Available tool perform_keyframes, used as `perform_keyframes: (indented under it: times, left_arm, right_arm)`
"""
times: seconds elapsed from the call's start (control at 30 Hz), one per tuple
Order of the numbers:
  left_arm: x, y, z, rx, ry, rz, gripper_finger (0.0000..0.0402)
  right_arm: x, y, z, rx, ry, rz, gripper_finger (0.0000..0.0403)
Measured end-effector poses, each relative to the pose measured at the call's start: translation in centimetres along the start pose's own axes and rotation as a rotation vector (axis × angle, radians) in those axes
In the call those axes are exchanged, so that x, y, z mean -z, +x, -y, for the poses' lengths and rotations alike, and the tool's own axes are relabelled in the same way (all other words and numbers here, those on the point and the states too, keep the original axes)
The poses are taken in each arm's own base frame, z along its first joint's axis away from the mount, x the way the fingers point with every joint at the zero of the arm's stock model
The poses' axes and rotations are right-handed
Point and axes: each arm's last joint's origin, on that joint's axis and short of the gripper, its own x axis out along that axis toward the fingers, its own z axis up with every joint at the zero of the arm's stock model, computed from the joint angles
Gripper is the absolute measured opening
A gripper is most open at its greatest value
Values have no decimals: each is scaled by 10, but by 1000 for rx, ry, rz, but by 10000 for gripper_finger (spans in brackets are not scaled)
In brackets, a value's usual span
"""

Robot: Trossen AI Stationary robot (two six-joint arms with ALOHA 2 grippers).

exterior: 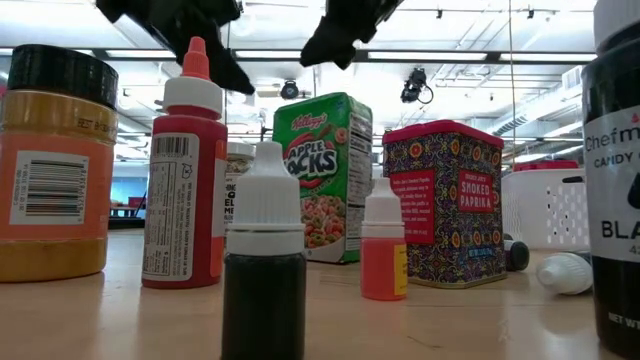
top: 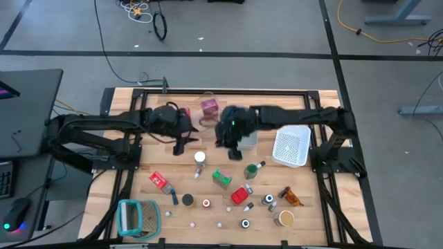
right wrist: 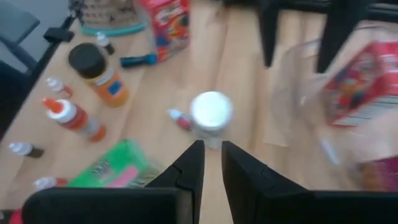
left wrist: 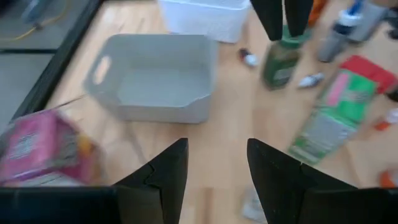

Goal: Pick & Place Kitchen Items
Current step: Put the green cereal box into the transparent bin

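**Two arms crowd the middle of a cluttered worktop**

Seen from above, the left end effector (top: 181, 142) hangs over the middle of the wooden worktop (top: 315, 218), its fingers parted with bare wood between them and nothing held. Just beside it the right end effector (top: 232, 149) hovers near the grey bin (top: 249, 140); its fingers stand nearly together, a thin gap between them, and empty. In my judgement the main risk is the two arms meeting, as they reach into the same small area from opposite sides. A second risk is the white-capped jar (right wrist: 211, 115) to the left of the right end effector and nearer the front: fingers this narrow could land on the cap and tip it onto the small red-tipped bottle (right wrist: 180, 119) beside it.

The kitchen items are spread over the near half of the worktop, between the teal-and-white ribbed holder (top: 138, 217) on the left and the brown jar (top: 284, 218) on the right, with the white perforated bin (top: 291, 146) behind them.

Writing readable in the low view, left to right: the orange jar (exterior: 55, 170) and the red squeeze bottle (exterior: 185, 180) show barcodes only; the green cereal box (exterior: 322, 175) reads "Kellogg's Apple Jacks"; the patterned tin (exterior: 445, 205) reads "Trader Joe's Smoked Paprika"; the dark bottle (exterior: 612, 190) reads "Chefm…", "Candy" and "Bla…", cut off at the edge.
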Motion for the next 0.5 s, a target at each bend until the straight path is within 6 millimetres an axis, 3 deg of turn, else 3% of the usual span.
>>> perform_keyframes:
  times: [0.17, 0.37, 0.5]
  left_arm:
    - [-5, 0, 21, 66, 42, 39, 170]
    - [-5, 0, 34, 100, 84, 34, 169]
    - [-5, 0, 33, 6, 62, 29, 169]
  right_arm:
    - [16, 27, -32, 63, 24, -33, 61]
    - [42, 54, -52, 131, 45, -10, 62]
    - [52, 63, -59, 121, 66, 20, 72]
